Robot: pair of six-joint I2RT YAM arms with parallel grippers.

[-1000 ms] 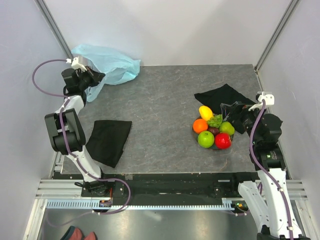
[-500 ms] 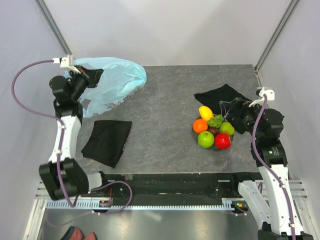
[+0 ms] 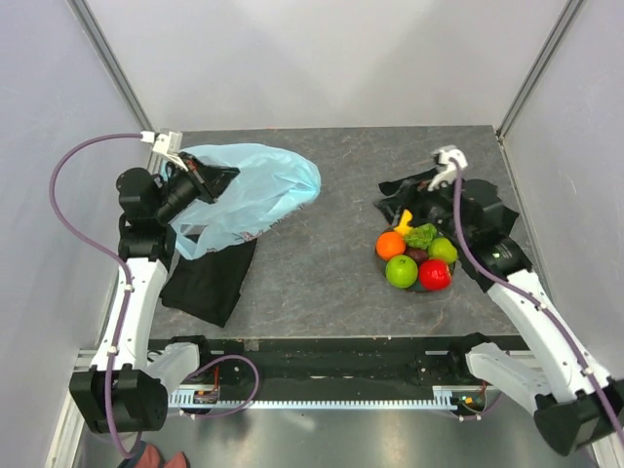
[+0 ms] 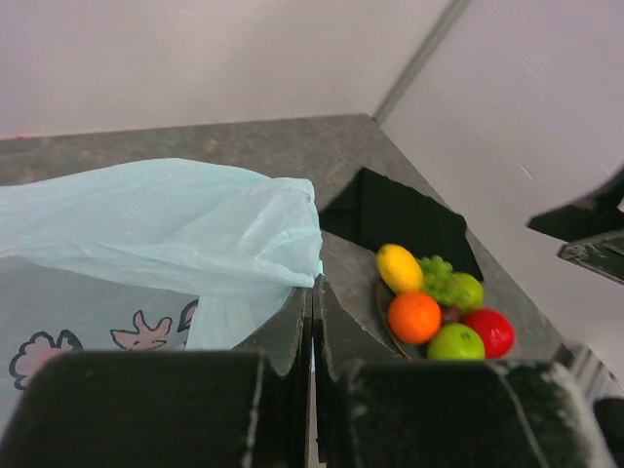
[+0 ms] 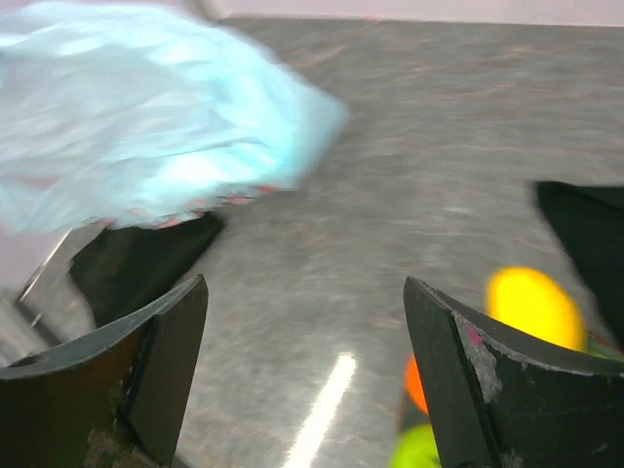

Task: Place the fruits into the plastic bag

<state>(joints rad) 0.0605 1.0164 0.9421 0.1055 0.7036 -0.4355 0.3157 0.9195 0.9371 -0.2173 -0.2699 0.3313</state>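
The bag [image 3: 258, 190] is hanging pinched between the left jaws, which are pressing together on a fold of its edge. It is billowing out ahead of them, lifted off the tabletop [image 3: 331, 283], with a black cloth [image 3: 208, 278] lying partly beneath it. The fruits [image 3: 401, 272] are sitting heaped together far ahead and to the right of the left jaws, and just below the right jaws. The right jaws are standing spread wide, gripping nothing, with the yellow fruit [image 5: 531, 304] lying just off their right side. A second cloth [image 4: 395, 219] is lying beyond the heap.
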